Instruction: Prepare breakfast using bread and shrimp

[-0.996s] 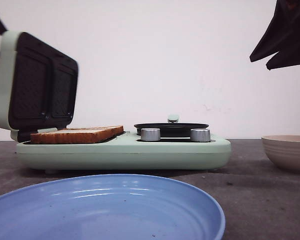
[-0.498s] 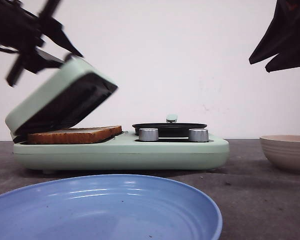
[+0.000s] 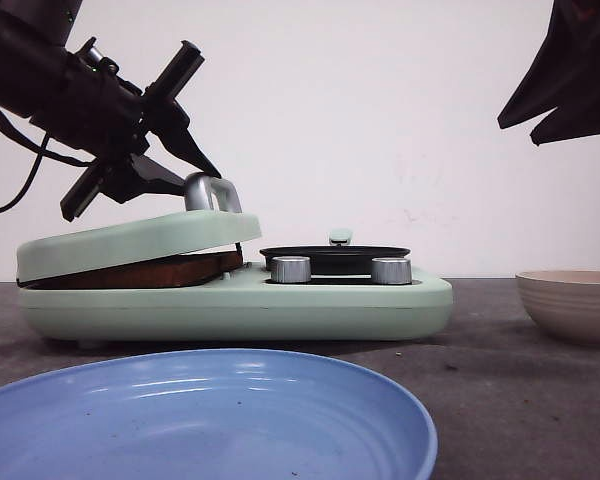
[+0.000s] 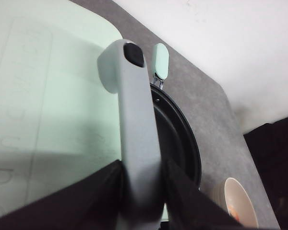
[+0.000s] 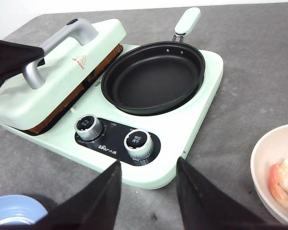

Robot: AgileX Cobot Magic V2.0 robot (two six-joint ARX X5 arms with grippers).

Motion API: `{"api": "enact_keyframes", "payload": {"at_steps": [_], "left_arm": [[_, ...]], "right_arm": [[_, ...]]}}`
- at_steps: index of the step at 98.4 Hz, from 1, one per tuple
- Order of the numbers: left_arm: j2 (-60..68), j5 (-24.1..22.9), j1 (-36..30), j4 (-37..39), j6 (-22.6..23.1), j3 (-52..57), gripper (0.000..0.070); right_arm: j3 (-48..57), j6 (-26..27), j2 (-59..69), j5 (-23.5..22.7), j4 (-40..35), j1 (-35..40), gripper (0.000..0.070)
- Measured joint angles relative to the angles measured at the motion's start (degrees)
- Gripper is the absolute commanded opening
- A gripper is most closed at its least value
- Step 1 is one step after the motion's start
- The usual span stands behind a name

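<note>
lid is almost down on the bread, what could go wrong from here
1. The lid is not flat yet: it rests tilted on the bread, so pressing harder may squash it.
2. The left gripper clamps the handle from the side; it could slip off and let the lid drop.
3. The pan sits right beside the lid's edge, so a sideways tug could nudge it. The right gripper hovers open, holding nothing steady.

A mint-green breakfast maker [image 3: 280, 305] stands mid-surface [image 3: 500, 400], its hinged lid [image 3: 130, 243] nearly closed. A black frying pan [image 5: 153, 76] sits beside the lid, above two silver knobs [image 5: 88, 127]. A blue plate [image 3: 205, 420] occupies the front edge; a beige bowl [image 3: 572, 304] the right edge.
</note>
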Motion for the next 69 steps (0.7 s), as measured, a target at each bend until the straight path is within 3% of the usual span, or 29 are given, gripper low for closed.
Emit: {"api": "enact_keyframes", "payload": {"at_steps": [6, 34, 53, 69], "left_arm": [[-0.1, -0.3, 0.1, -1.2, 1.5, 0.4, 0.0322], [-6.0, -1.7, 1.2, -4.2, 9.0, 3.2, 0.0322], [-15.6, -1.6, 1.1, -4.5, 17.4, 7.3, 0.0321], [-22.3, -2.3, 1.0, -12.9, 26.1, 11.5, 0.0321]], "right_arm": [[0.0, 0.0, 0.0, 0.0, 0.0, 0.0, 0.0204], [0.0, 0.0, 0.0, 0.0, 0.0, 0.0, 0.0204], [0.0, 0.0, -1.3, 0.0, 0.0, 0.0, 0.0204], [0.0, -0.8, -3.6, 0.2, 0.4, 0.0, 0.0204]]}}
